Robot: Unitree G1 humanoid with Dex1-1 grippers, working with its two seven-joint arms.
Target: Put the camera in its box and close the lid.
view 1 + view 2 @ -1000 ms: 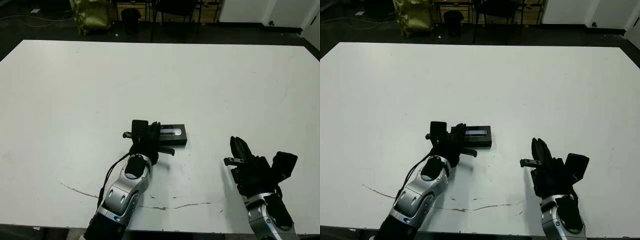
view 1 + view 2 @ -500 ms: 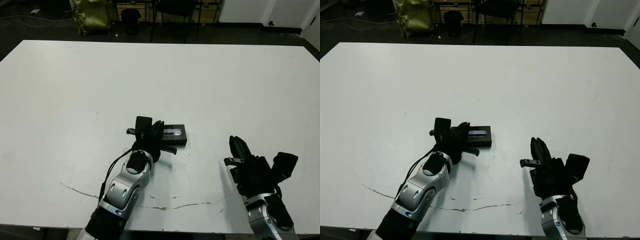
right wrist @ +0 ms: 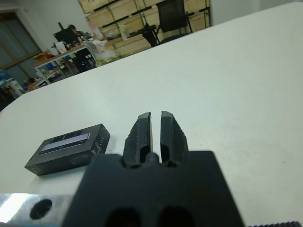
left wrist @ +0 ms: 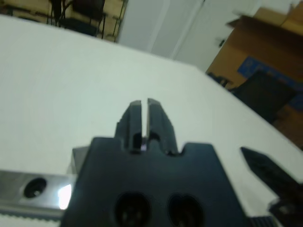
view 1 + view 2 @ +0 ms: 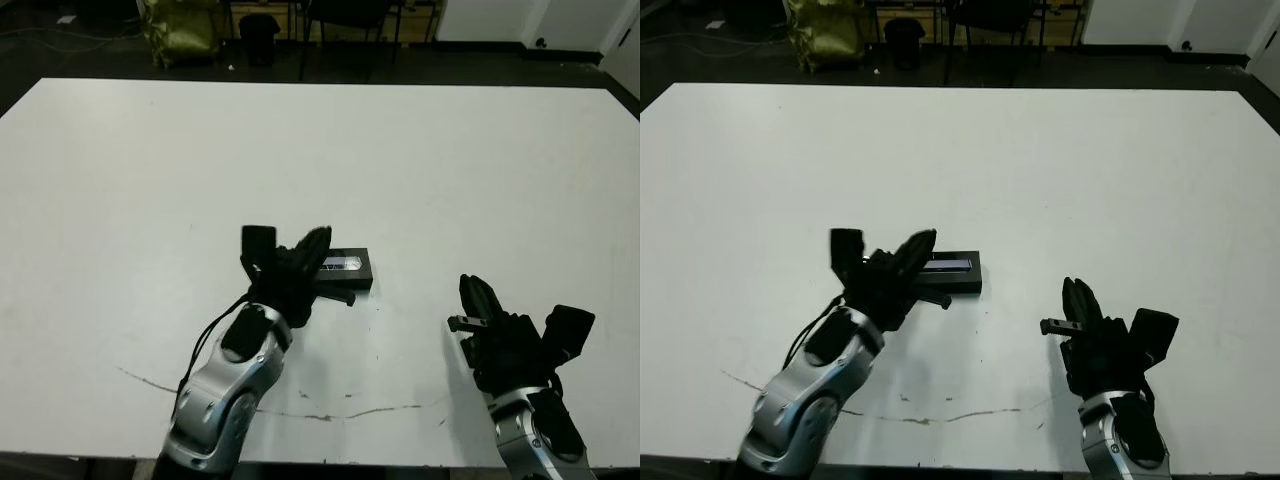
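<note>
The black box (image 5: pixel 352 272) lies near the middle of the table. Its lid (image 3: pixel 66 141) sits flat on top, window strip facing up. The camera is hidden. My left gripper (image 5: pixel 319 237) is raised just left of the box, over its left end. Its fingers (image 4: pixel 137 111) are shut on nothing, and they are clear of the lid. My right gripper (image 5: pixel 469 287) hovers to the right of the box, well apart from it. Its fingers (image 3: pixel 143 126) are pressed together and hold nothing.
The white table (image 5: pixel 420 170) stretches wide beyond the box. A thin dark crack line (image 5: pixel 330 413) runs along its near edge. Past the far edge are a yellow-green bag (image 5: pixel 183 30) and chair legs (image 5: pixel 345 25) on a dark floor.
My left gripper has lifted and turned a little over the box's left end, its fingers now pointing up and to the right. The right arm and the box have not moved.
</note>
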